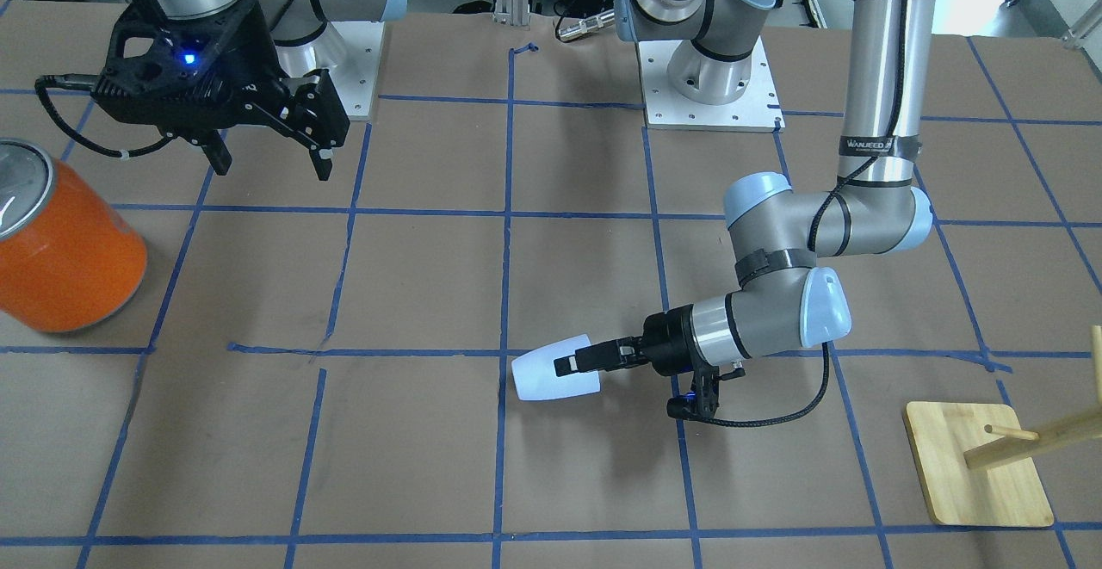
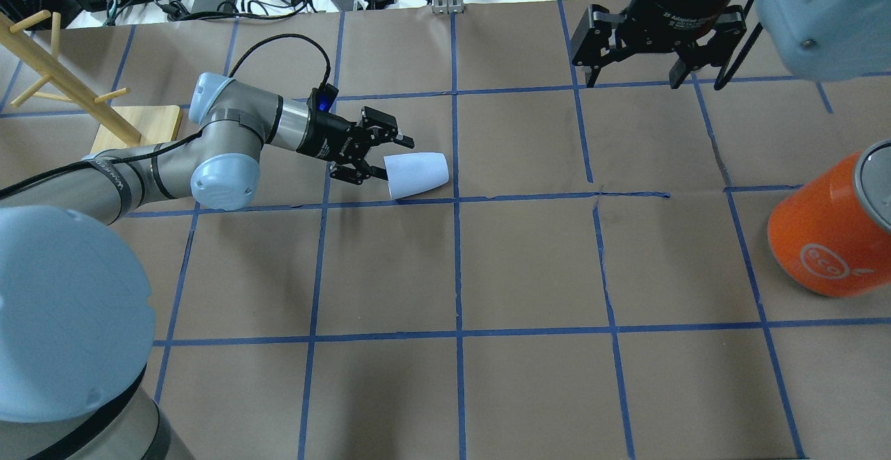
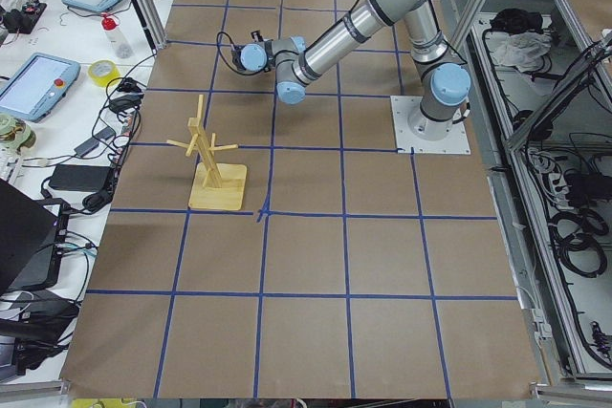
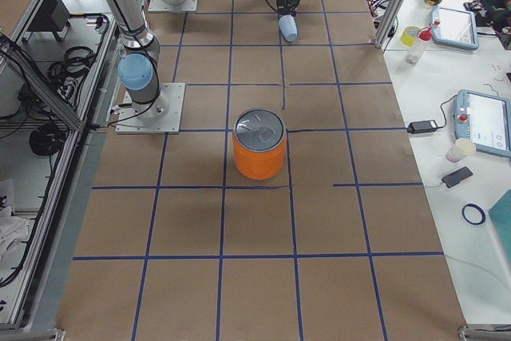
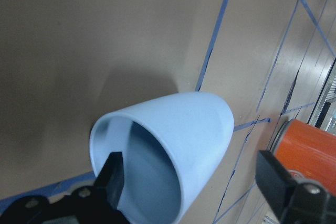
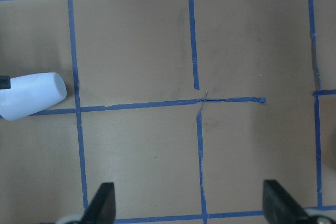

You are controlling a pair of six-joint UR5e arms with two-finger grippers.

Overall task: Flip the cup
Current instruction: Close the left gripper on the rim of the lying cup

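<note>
You see the cup (image 2: 418, 175) lying on its side on the counter (image 2: 529, 265), left of centre. It is pale blue-white, smooth and tapered, bluer inside, with its mouth facing the left pincer (image 2: 393, 159). That pincer is spread, one finger (image 5: 111, 174) at the mouth and the other well off to the side. You cannot tell whether it touches the rim. The wrist view cuts off the lower rim. The right pincer (image 2: 633, 78) hangs spread high above the counter.

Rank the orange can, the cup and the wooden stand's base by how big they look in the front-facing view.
Largest to smallest:
1. orange can, even with part cut off by the frame edge
2. wooden base
3. cup
</note>
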